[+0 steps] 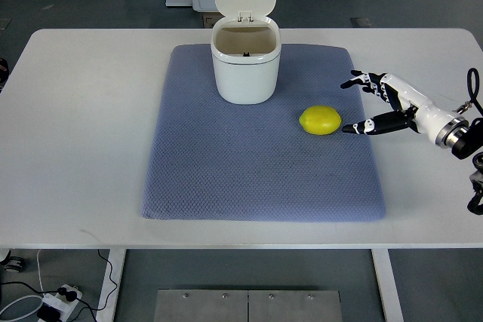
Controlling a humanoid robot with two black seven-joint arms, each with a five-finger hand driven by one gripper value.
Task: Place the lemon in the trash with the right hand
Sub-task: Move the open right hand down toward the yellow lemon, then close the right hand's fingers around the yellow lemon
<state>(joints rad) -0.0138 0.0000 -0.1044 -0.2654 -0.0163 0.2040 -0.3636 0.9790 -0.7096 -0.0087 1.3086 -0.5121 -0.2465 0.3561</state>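
A yellow lemon (320, 120) lies on the blue-grey mat (226, 164), right of its middle. A white trash bin (245, 58) stands at the mat's back with its lid flipped up and its inside showing. My right hand (355, 107) comes in from the right edge, just right of the lemon, fingers spread and holding nothing. Its thumb tip (349, 129) is close to the lemon's right end, not touching it. The left arm is out of view.
The mat lies on a white table (83, 133). White equipment stands on the floor behind the table's far edge. Cables and a power strip lie on the floor at the lower left.
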